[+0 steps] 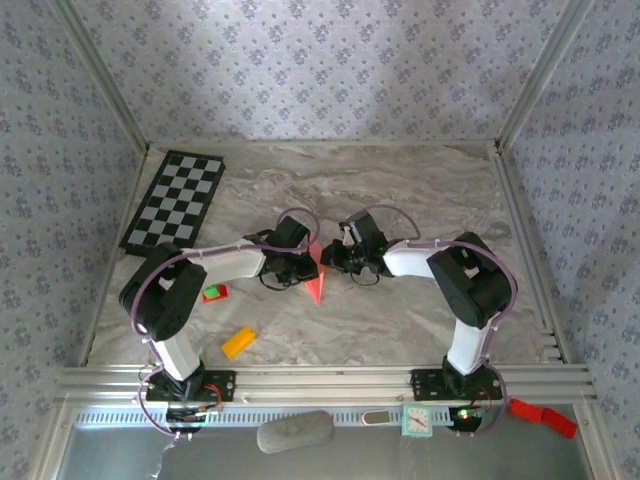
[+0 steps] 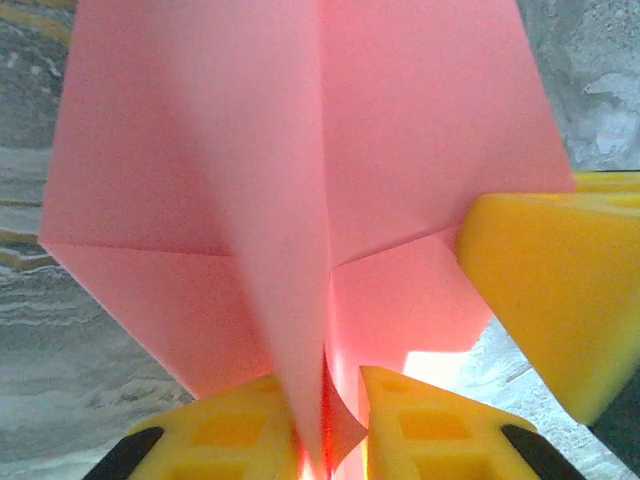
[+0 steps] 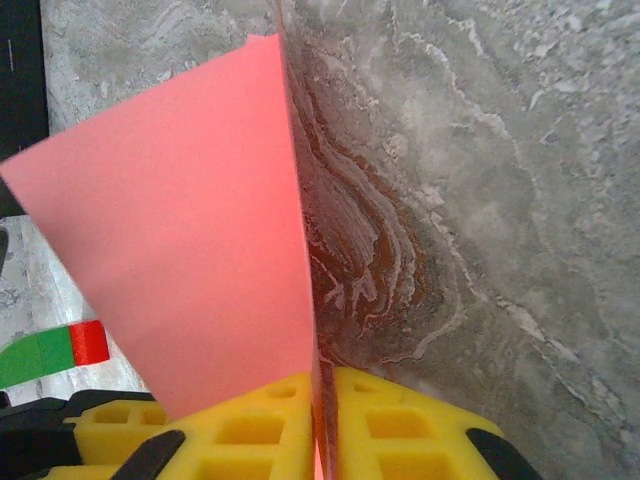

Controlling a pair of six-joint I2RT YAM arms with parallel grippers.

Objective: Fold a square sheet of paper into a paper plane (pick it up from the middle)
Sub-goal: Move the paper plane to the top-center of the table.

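The salmon-pink folded paper plane (image 1: 316, 285) is at the middle of the grey marbled table (image 1: 420, 190), held up between the two arms with its pointed tip towards the near edge. The left gripper (image 1: 303, 265) meets it from the left and the right gripper (image 1: 329, 261) from the right, the two almost touching across the paper.

In the left wrist view, the left gripper (image 2: 325, 455) is closing on the paper plane (image 2: 300, 150) along its centre crease. The yellow fingers (image 2: 235, 430) are slightly apart around the fold, and flaps spread to either side above. A yellow finger of the right gripper (image 2: 555, 290) lies against the paper's right edge.

In the right wrist view, the right gripper (image 3: 322, 430) is also around the paper plane (image 3: 190, 230). A flat pink panel rises from between its yellow fingers (image 3: 415, 430) above the table (image 3: 480, 200).

A small red-and-green block (image 1: 214, 293) lies near the left arm, also seen at the left edge of the right wrist view (image 3: 50, 352). A small orange block (image 1: 238, 342) lies nearer the front edge, well apart from the paper. A black-and-white checkerboard (image 1: 175, 200) sits at the far left corner.
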